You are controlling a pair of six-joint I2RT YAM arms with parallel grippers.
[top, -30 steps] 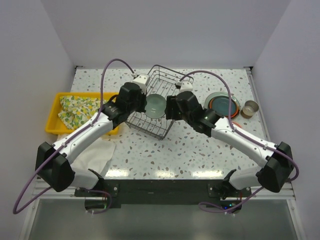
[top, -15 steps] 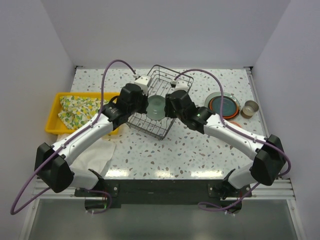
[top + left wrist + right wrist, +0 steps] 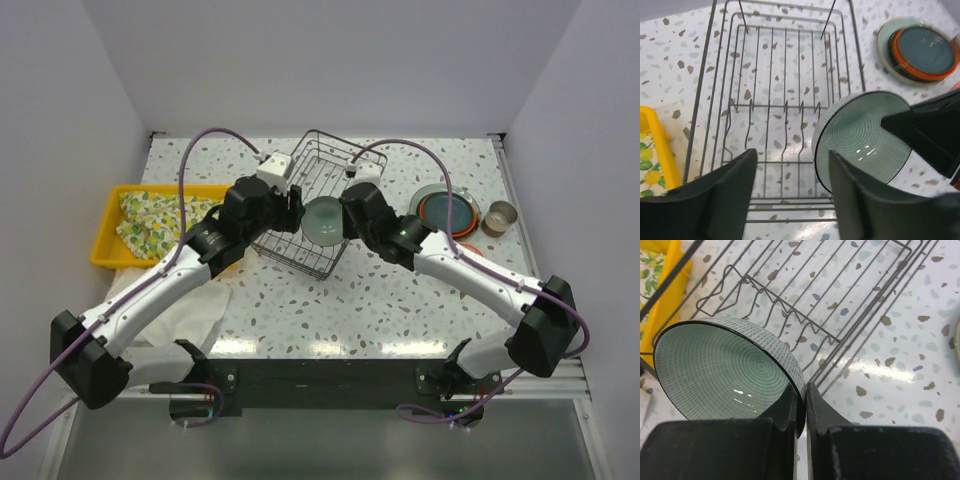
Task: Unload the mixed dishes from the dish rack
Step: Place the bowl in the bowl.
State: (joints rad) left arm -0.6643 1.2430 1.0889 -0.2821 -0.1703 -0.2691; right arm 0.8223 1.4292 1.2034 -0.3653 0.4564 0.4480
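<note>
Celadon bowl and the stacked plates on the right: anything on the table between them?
In the left wrist view: only the rack's side wires and bare speckled table between bowl and plates.

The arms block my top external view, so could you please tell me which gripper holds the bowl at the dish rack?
Observer: The right gripper is shut on the celadon bowl, pinching its rim.
Operator: Is the left gripper gripping it too?
Observer: No, the left gripper is open and not clamped on it.
Operator: How is the bowl oriented?
Observer: Tilted on edge, its ringed inside facing the left gripper.
</note>
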